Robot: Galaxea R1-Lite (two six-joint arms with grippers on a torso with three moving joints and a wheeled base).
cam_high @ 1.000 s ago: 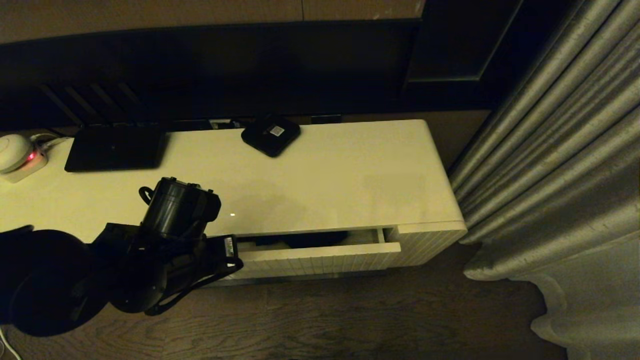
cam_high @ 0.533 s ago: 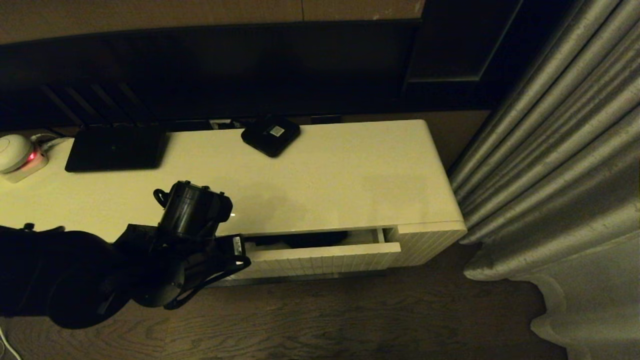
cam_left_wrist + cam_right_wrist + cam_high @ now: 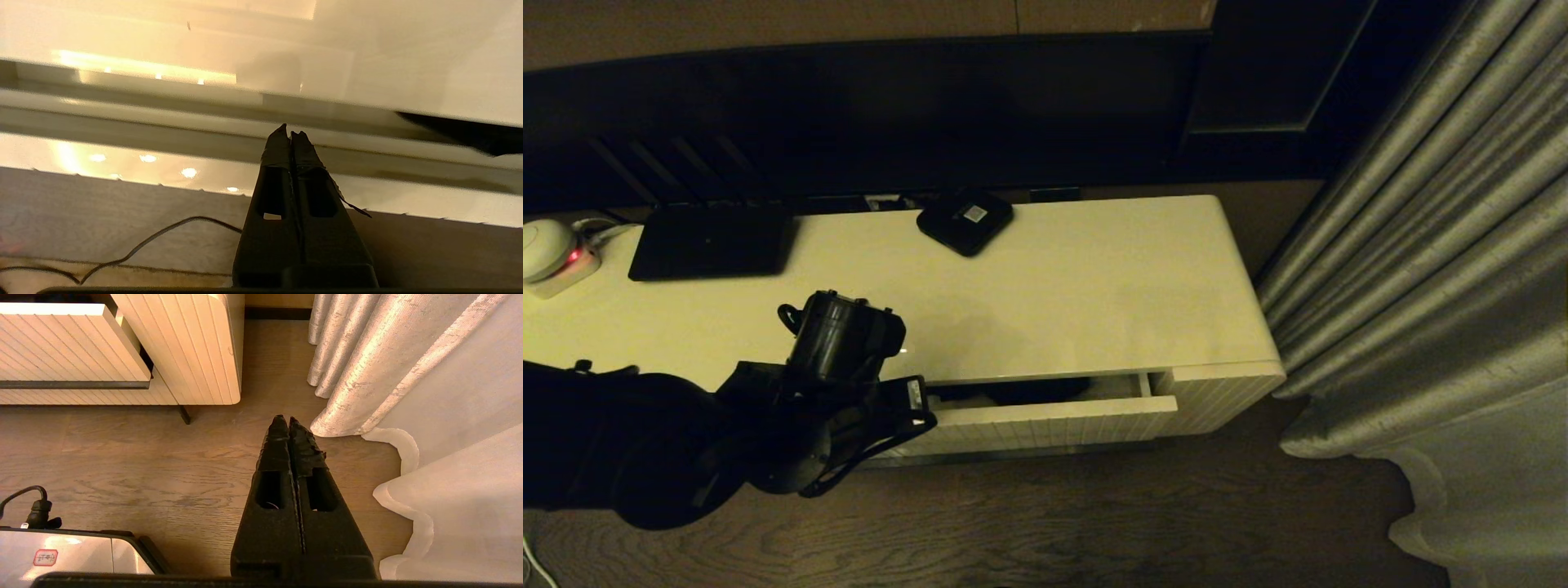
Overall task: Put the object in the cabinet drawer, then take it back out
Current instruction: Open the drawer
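The cream-white cabinet drawer (image 3: 1045,420) with its ribbed front stands pulled out a little way; the right wrist view shows its right end (image 3: 61,347). In the narrow gap under the cabinet top lies a dark bulk, the black umbrella (image 3: 1033,390), mostly hidden. My left arm (image 3: 833,384) reaches in low at the drawer's left end. Its gripper (image 3: 290,132) is shut on nothing, with its tips close up against the drawer's pale front. The right gripper (image 3: 288,420) is shut and empty, parked over the wooden floor, right of the cabinet.
On the cabinet top (image 3: 1094,294) sit a small black square box with a white label (image 3: 965,219), a flat black device (image 3: 711,241) and a white round device with a red light (image 3: 551,253). Grey curtains (image 3: 1437,269) hang at the right. The robot's base (image 3: 61,555) is left of the right gripper.
My left arm has moved right and a little forward along the drawer front, most of it in the first half second. The drawer and the umbrella have not moved.
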